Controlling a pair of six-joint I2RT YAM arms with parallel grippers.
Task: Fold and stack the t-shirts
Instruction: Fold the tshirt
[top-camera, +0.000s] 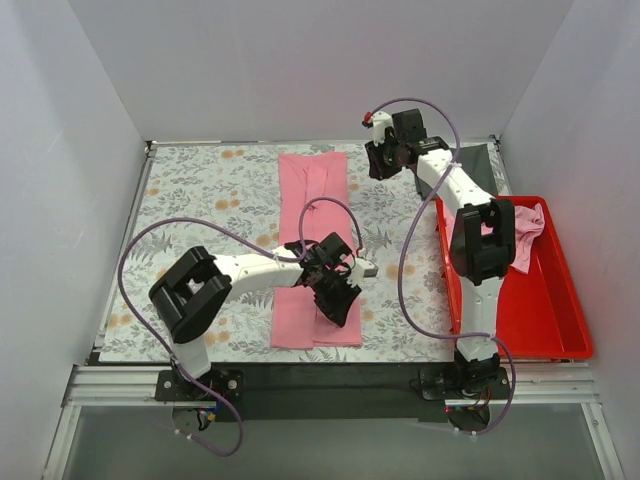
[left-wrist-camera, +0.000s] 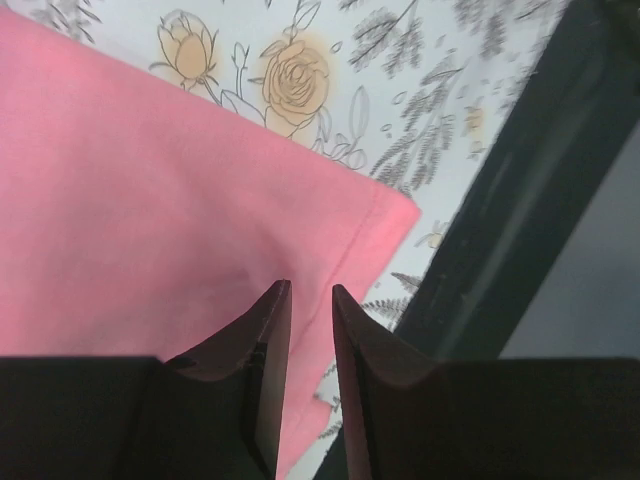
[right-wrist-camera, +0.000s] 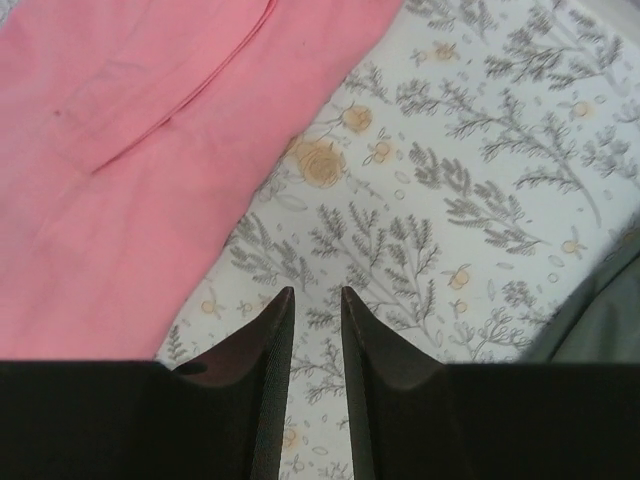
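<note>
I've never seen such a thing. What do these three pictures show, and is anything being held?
Two robot arms are bolted at a table's near edge, each ending in a two-finger gripper. The wide picture is from a camera above and behind them; the other two are from wrist cameras, so the dark wedges are each arm's own fingers. On the flowered cloth lies a pink t-shirt folded into a long strip; a second shirt sits crumpled in the red bin. The left gripper hangs over the strip's near corner, the right gripper over bare cloth by its far end. Both are nearly closed, holding nothing.
</note>
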